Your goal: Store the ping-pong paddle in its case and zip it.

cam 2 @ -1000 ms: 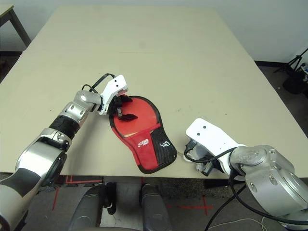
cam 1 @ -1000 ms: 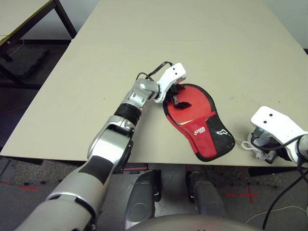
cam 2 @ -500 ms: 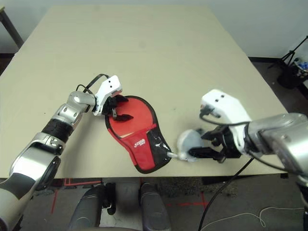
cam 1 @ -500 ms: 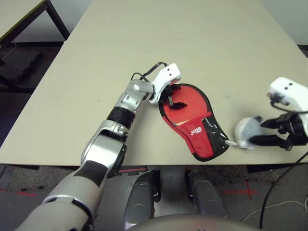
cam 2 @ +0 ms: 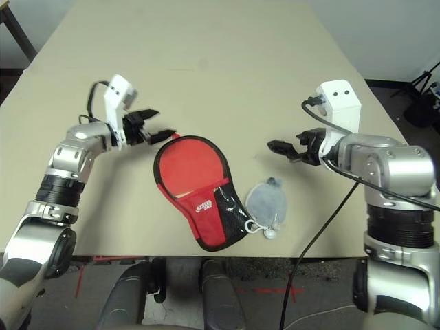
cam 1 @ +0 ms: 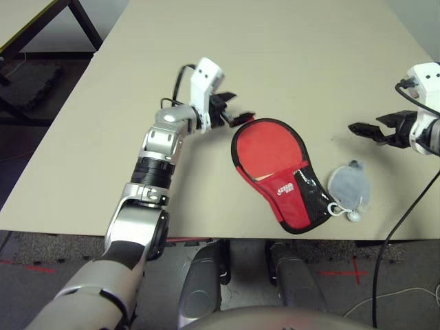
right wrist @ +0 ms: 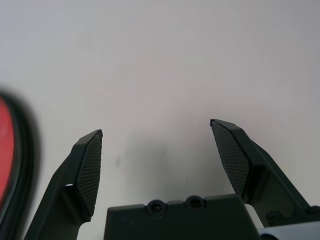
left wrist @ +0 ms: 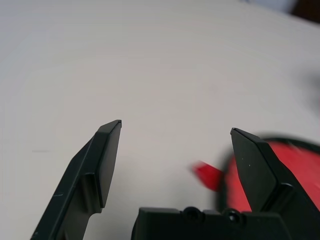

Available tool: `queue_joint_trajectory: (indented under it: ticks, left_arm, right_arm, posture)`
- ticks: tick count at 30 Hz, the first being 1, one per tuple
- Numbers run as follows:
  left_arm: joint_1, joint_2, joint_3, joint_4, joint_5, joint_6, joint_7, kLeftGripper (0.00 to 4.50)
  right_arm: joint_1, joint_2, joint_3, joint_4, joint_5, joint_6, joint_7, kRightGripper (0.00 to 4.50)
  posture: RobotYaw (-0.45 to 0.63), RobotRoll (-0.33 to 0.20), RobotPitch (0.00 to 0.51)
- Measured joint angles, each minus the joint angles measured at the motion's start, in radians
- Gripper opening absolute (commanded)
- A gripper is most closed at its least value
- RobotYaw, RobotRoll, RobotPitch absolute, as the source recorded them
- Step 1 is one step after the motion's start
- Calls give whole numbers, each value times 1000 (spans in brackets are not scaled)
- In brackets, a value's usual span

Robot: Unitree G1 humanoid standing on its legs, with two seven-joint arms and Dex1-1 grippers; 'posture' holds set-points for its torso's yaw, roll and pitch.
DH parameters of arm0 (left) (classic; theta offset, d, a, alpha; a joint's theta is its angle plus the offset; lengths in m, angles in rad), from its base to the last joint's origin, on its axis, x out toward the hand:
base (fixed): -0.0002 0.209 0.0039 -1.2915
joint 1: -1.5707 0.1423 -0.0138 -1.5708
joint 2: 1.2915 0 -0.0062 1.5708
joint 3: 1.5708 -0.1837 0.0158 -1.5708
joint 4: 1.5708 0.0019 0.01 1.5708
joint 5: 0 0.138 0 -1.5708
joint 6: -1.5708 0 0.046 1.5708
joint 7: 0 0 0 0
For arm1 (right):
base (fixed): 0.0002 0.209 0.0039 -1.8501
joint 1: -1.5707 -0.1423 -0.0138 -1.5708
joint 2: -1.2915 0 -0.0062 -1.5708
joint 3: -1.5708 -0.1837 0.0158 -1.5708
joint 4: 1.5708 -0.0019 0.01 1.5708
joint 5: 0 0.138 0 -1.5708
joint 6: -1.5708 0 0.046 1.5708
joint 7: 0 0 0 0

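Two arms: both reach over the table [cam 1: 168, 41], with their grippers angled inward toward the case [cam 2: 192, 165] from either side.
Left gripper [left wrist: 176, 125]: jaws wide apart, holding nothing, just beside the case's rounded end.
Right gripper [right wrist: 156, 126]: jaws wide apart, empty, to the right of the case and apart from it.
Case: paddle-shaped red fabric, black piping, small white logo, shiny black mesh at the handle end.
Red pull tab [left wrist: 207, 175]: at the case's rounded rim, near the left gripper; contact cannot be told.
Ping-pong paddle [cam 1: 265, 176]: inside the case, between the grippers; a light-wood sliver shows at the slanted seam.
Round pouch [cam 1: 349, 187]: grey, soft-looking, white-corded, beside the case's mesh end.
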Motion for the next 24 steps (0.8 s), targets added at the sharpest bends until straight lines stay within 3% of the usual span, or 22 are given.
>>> queue_joint_trajectory:
  ticks: [10, 24]
  left_arm:
    - [132, 80, 148, 27, -14, -145, 241, 4500]
    - [208, 75, 199, 178, -13, -347, 480, 4500]
  right_arm:
    - [64, 90, -127, 306, -65, -521, -138, 4459]
    - [-110, 82, -144, 737, -66, -830, -94, 4459]
  posture:
    - [-7, 0, 177]
    - [-22, 0, 199]
